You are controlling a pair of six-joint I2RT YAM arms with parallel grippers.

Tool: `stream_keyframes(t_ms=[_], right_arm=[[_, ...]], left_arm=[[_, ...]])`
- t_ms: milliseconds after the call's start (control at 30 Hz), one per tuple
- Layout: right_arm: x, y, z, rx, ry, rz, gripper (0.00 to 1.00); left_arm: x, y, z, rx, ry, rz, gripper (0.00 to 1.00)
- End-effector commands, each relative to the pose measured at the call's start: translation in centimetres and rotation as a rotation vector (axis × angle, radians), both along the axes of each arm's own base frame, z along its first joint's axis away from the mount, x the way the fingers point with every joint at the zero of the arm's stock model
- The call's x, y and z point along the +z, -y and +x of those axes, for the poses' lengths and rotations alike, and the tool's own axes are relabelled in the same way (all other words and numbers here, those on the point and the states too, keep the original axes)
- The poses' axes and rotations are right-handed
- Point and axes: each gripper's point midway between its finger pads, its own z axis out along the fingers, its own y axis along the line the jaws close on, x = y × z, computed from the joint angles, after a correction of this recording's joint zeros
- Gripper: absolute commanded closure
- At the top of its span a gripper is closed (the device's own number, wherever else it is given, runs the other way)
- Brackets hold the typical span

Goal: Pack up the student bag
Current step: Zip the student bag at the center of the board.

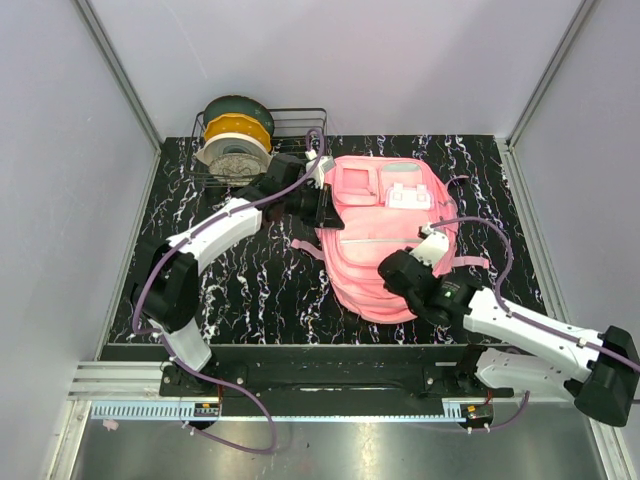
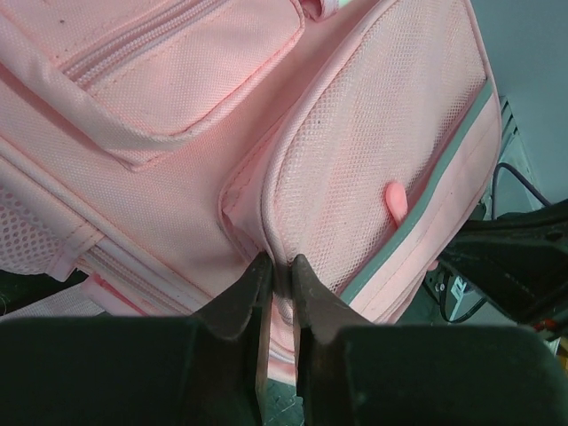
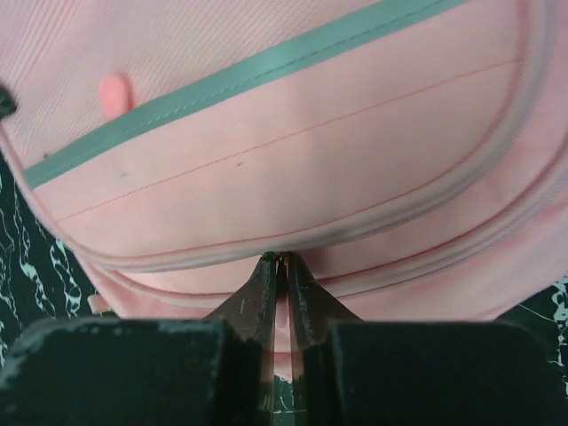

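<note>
The student bag point(image 1: 385, 235), a large soft pink backpack, lies flat on the black marbled table point(image 1: 230, 280), front pockets up. My left gripper point(image 1: 325, 205) is at its left side. In the left wrist view that gripper point(image 2: 278, 263) is shut on a fold of the bag point(image 2: 160, 177) at the piped edge of a front pocket point(image 2: 373, 160). My right gripper point(image 1: 392, 268) is at the bag's near edge. In the right wrist view its tips point(image 3: 281, 258) meet on the piped seam of the bag point(image 3: 293, 160), under a grey-green trim strip point(image 3: 266, 71).
A wire rack point(image 1: 290, 125) at the back left holds green, yellow and white dishes point(image 1: 237, 140). Grey walls enclose the table on three sides. A pink strap point(image 1: 470, 262) trails off the bag's right side, close to the right arm's cable.
</note>
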Motion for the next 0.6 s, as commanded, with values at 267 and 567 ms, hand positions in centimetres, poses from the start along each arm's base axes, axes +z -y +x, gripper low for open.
stream_keyframes(t_ms=[267, 567], right_arm=[[1.5, 7.6, 2.1, -0.190, 0.079, -0.063, 1.00], [3.1, 1.6, 4.1, 0.059, 0.114, 0.004, 1.00]], left_arm=[[4.2, -6.5, 1.9, 0.034, 0.138, -0.018, 0.96], [6.1, -6.8, 0.5, 0.102, 0.157, -0.080, 0.01]])
